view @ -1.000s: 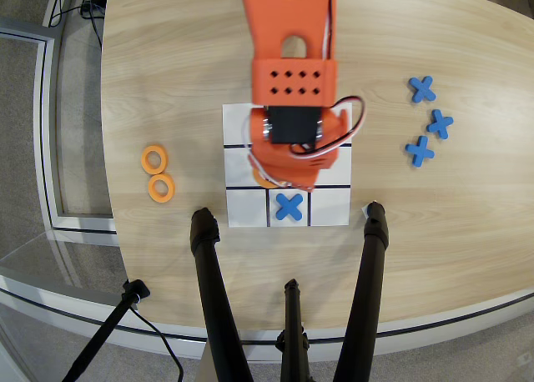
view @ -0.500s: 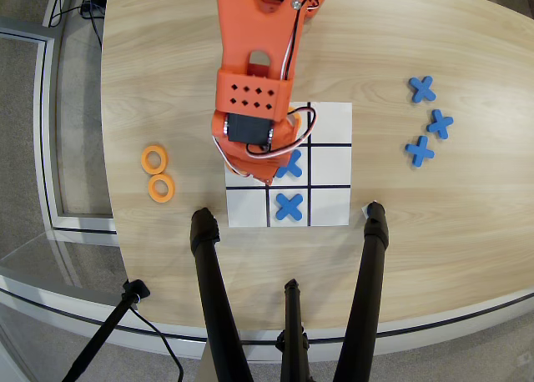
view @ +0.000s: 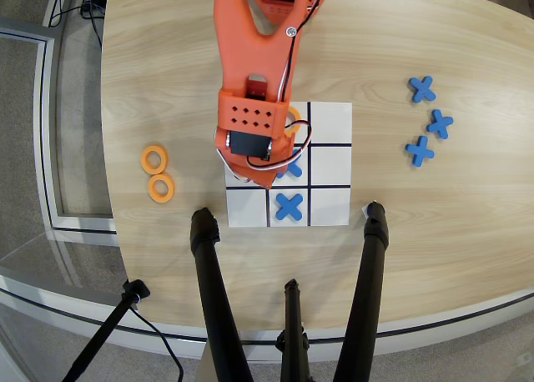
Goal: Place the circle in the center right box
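Gripper (view: 254,178) sits low over the left column of the paper grid (view: 329,203) in the overhead view, its tip near the line between the middle and bottom rows on that side. The orange arm body covers the fingers from above, so whether they are spread or pinched on anything I cannot tell.

A sliver of an orange ring, likely a circle (view: 294,113), peeks out beside the arm in the top row of the grid, near the middle column. Two more orange rings (view: 154,158) lie together on the table toward its left edge, well apart from the paper. Blue crosses occupy the grid's centre cell (view: 291,168), partly hidden by the arm, and the bottom middle cell (view: 289,205); three spare crosses (view: 430,119) rest near the table's right edge.

The end cells of the middle row are the candidates for the center right box. The one at the view's right (view: 330,165) is blank and open; the one at the view's left is under the gripper, and its contents are hidden.

To do this step well, the ring should come down flat inside a single cell, clear of the black lines and of the cross in the centre. A straight lift after release would keep it from being dragged.
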Tool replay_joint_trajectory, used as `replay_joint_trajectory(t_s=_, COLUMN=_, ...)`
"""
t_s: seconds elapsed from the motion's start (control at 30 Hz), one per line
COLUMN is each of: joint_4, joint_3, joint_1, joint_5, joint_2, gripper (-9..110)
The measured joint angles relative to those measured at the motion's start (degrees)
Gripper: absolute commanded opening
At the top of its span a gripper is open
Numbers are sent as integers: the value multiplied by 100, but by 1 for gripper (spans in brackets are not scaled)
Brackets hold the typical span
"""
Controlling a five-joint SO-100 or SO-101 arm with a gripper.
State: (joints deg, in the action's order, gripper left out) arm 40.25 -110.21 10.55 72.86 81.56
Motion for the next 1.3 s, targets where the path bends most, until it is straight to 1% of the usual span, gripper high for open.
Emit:
replay_joint_trajectory(t_s=0.63, joint_4=0, joint_3=237, joint_1=-62, joint_5=-79, joint_2=-220, gripper=0)
replay_joint_trajectory(t_s=1.13, joint_4=158, joint_3=501, joint_1=-53, joint_5=-35, joint_2=-255, gripper=6)
replay_joint_trajectory(t_s=1.3, joint_4=299, joint_3=598, joint_1=0, joint_5=-18, joint_2=-255, gripper=6)
